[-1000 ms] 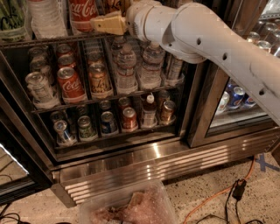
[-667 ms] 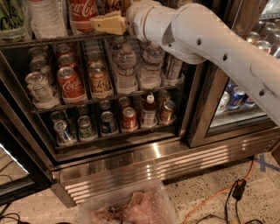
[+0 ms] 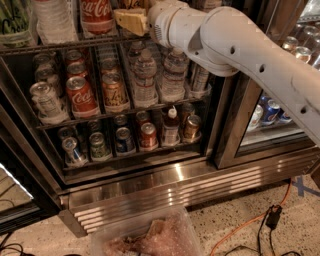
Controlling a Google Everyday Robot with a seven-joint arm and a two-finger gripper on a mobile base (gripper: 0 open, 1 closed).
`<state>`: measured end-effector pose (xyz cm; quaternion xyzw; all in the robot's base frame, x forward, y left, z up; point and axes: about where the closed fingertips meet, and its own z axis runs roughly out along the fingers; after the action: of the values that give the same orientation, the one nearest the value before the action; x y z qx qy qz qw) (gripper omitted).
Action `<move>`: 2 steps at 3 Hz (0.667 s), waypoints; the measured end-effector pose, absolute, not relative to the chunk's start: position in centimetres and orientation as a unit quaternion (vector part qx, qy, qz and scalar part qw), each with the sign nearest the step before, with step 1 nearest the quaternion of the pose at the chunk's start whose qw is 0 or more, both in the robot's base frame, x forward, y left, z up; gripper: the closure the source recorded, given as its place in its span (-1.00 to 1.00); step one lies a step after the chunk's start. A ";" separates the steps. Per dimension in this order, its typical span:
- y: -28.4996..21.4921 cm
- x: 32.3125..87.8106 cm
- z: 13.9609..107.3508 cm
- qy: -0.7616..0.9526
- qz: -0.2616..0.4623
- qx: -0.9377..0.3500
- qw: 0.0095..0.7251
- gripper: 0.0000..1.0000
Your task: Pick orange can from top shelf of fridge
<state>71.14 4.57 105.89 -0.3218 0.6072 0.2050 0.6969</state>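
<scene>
Claw (image 3: 124, 20) is hanging at the front edge of the top desk (image 3: 55, 46), the highest wire rack showing in the fridge (image 3: 150, 182). It is sitting close to where it was 1 second ago: the arm is shifting slightly between the views, the cans are not. I am reading that as a small adjustment at the grasp rather than a lift, so the pick is not looking done yet. Whether the claw is apart or clamped, I cannot tell.

The orange can (image 3: 134, 3) is showing only as a gold-and-dark sliver cut by the upper border, directly above the claw and just right of the red Coca-Cola can (image 3: 97, 14) on the same desk.

Crowding is looking like the main trouble. The Coca-Cola can is standing just beside the claw, and water bottles (image 3: 52, 20) are filling the desk toward its left edge. The white arm (image 3: 235, 45) is reaching in from the right, passing close over the steel door post (image 3: 225, 120). 1 rack down, an amber can (image 3: 114, 90) is standing, not the target. A plastic bag (image 3: 150, 240) and an orange cable (image 3: 240, 227) are lying on the floor, well apart from the work.
</scene>
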 end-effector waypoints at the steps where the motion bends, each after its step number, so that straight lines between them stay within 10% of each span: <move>1: 4.8 71.4 106.7 0.594 0.224 -0.307 0.709 -0.52; 2: 5.5 71.7 107.5 0.582 0.240 -0.301 0.716 -0.54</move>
<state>71.68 5.51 107.46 -0.3015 0.5822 0.2399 0.7160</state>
